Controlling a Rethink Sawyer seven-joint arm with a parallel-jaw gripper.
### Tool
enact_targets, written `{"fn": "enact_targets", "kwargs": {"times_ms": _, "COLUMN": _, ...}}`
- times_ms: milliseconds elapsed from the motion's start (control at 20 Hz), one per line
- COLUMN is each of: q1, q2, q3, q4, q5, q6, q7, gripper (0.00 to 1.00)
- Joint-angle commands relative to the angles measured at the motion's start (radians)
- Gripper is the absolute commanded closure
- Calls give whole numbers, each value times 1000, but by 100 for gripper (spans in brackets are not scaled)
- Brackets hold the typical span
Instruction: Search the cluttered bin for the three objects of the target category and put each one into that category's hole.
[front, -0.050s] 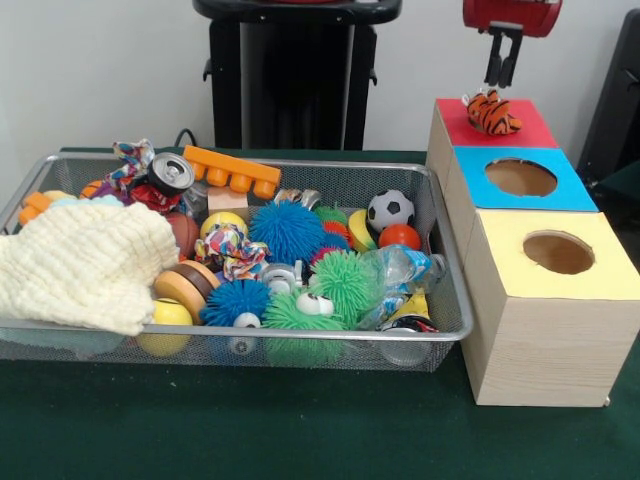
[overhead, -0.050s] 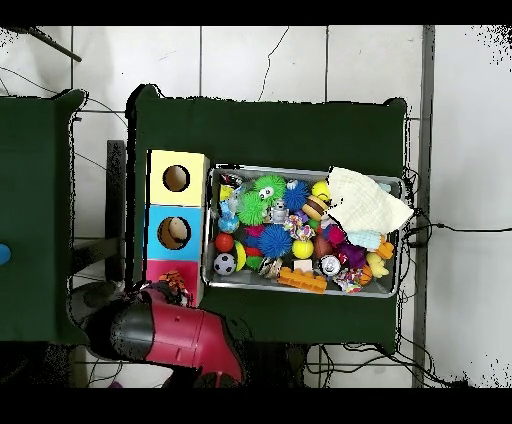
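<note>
Gripper (front, -0.050s: 503, 72) hangs at the upper right of the front view, its two dark fingers drawn close together and pointing down, with their tips just above the orange striped plush toy (front, -0.050s: 493, 113); whether they touch it cannot be told. That toy lies on the red top (front, -0.050s: 520, 125) of the wooden sorting box (front, -0.050s: 545, 345), covering where its hole would be. Below the red section in the frame comes a blue top with a round hole (front, -0.050s: 521, 177), then a yellow top with another round hole (front, -0.050s: 558, 252). In the overhead view the red arm (overhead, -0.050s: 165, 335) fills the lower left, and the striped toy (overhead, -0.050s: 175, 283) sits at the box's red end.

Left of the box stands the wire mesh bin (front, -0.050s: 230, 330), on a dark green table (front, -0.050s: 250, 430). A cream cloth (front, -0.050s: 85, 265) drapes over its left end. Among the clutter are a small soccer ball (front, -0.050s: 390, 210), a blue spiky ball (front, -0.050s: 287, 230), a green spiky ball (front, -0.050s: 343, 283), an orange toy brick (front, -0.050s: 232, 170) and a red ball (front, -0.050s: 400, 237)
</note>
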Motion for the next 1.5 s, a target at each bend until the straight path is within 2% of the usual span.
{"fn": "enact_targets", "kwargs": {"times_ms": 50, "q1": -14, "q2": 85, "q3": 92, "q4": 43, "q5": 15, "q6": -116, "q7": 206, "gripper": 100}}
{"fn": "enact_targets", "kwargs": {"times_ms": 350, "q1": -24, "q2": 145, "q3": 117, "q4": 44, "q5": 15, "q6": -200, "q7": 207, "gripper": 100}}
{"fn": "enact_targets", "kwargs": {"times_ms": 850, "q1": -45, "q2": 173, "q3": 143, "q4": 37, "q5": 24, "q6": -233, "q7": 212, "gripper": 100}}
{"fn": "enact_targets", "kwargs": {"times_ms": 1250, "q1": -69, "q2": 267, "q3": 180, "q4": 22, "q5": 6, "q6": -353, "q7": 220, "gripper": 100}}
{"fn": "enact_targets", "kwargs": {"times_ms": 1400, "q1": -75, "q2": 281, "q3": 182, "q4": 15, "q5": 2, "q6": -363, "q7": 211, "gripper": 100}}
{"fn": "enact_targets", "kwargs": {"times_ms": 1500, "q1": -63, "q2": 263, "q3": 165, "q4": 13, "q5": 9, "q6": -327, "q7": 205, "gripper": 100}}
